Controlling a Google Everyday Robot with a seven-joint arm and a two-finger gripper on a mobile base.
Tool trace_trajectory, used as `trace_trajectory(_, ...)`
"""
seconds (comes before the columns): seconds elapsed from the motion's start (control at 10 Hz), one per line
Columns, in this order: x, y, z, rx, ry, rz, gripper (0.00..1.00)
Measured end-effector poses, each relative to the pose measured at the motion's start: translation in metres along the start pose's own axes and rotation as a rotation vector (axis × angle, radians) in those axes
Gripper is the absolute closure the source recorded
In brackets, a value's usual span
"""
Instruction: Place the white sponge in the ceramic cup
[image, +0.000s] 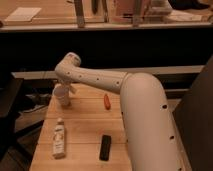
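The ceramic cup (61, 96) is a small white cup standing upright near the far left corner of the wooden table (85, 125). My white arm reaches from the right across the table, and its wrist bends down over the cup. My gripper (66, 89) is right at the cup's rim, mostly hidden behind the wrist. The white sponge is not in view; I cannot tell if it is in the gripper or inside the cup.
A long white bottle with a label (59, 139) lies at the front left of the table. A black flat object (105, 147) lies at the front middle. A small orange object (106, 101) lies right of the cup. A dark chair (10, 110) stands to the left.
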Motion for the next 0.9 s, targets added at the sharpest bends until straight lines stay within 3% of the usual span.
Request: trace_trajectory(0.9,-0.0016,-0.0033,0.0001,0.019,0.012,-0.029,0.92)
